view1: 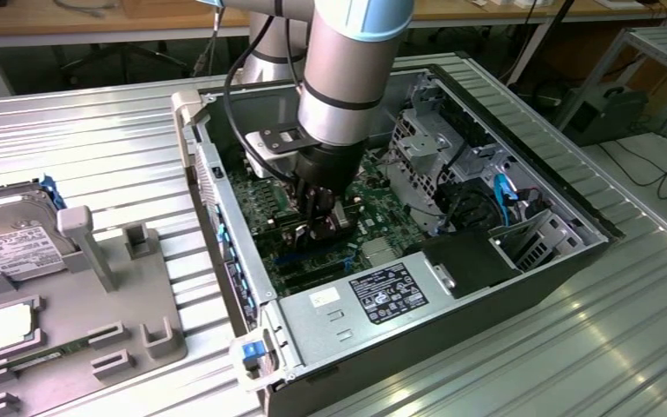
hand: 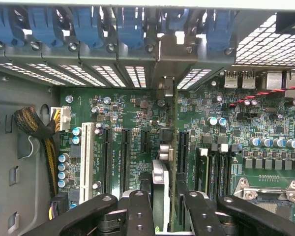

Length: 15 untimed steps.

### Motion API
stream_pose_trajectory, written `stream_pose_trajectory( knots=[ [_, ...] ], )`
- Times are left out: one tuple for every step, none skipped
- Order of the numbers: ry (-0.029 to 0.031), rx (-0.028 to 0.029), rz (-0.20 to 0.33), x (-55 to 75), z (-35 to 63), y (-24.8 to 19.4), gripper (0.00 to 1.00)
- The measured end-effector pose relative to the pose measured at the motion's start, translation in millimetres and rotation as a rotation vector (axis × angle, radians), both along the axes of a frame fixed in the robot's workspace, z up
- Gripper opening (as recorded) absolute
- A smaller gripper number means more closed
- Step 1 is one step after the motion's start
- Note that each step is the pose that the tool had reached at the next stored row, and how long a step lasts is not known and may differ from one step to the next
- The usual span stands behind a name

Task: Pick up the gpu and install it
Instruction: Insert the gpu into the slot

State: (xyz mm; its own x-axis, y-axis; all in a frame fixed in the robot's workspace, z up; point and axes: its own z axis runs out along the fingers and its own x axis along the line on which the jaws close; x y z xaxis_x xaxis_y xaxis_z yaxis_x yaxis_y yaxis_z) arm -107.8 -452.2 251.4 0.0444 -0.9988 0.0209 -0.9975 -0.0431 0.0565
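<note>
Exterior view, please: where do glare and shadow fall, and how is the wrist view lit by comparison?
Exterior view: glare streaks the ribbed table, and the inside of the case is shadowed around the tool. Wrist view: the vent grille is washed out by backlight, the motherboard is evenly lit, and the gpu held in the tool reads as a pale edge.

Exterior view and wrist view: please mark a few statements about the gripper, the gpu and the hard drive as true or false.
1. The gripper is down inside the open computer case. True.
2. The gpu lies on the grey tray. False: it stands on edge in the gripper, over the motherboard.
3. The hard drive is mounted in the case. False: it lies outside the case, at the exterior view's left.
4. The gripper is shut on the gpu. True.
</note>
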Motion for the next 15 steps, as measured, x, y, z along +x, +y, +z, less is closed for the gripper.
stream_pose_trajectory(
  knots=[
    [0.0000,0.0050,0.000,-0.1,0.0,-0.9,0.29],
    [0.0000,0.0069,0.000,0.0,0.0,-1.2,0.29],
    [0.0000,0.0087,0.000,0.0,0.0,-1.5,0.29],
    [0.0000,0.0106,0.000,0.0,0.0,-1.9,0.29],
    [0.0000,0.0130,0.000,0.0,0.0,-2.5,0.29],
    [0.0000,0.0153,0.000,0.0,0.0,-3.2,0.29],
    [-0.0001,0.0168,0.000,0.0,0.0,-3.9,0.29],
    [-0.0002,0.0183,0.000,0.0,-0.1,-4.6,0.29],
    [-0.0001,0.0188,0.000,0.0,0.0,-5.1,0.29],
    [-0.0001,0.0192,0.000,0.0,0.0,-5.5,0.29],
    [0.0000,0.0192,0.000,-0.1,0.0,-5.6,0.29],
    [0.0000,0.0193,0.000,0.0,0.0,-5.6,0.29],
    [-0.0001,0.0193,0.000,0.0,0.0,-5.6,0.29],
    [0.0000,0.0193,0.000,0.0,0.0,-5.6,0.29],
    [0.0000,0.0192,0.000,0.0,0.0,-5.7,0.29]
  ],
)
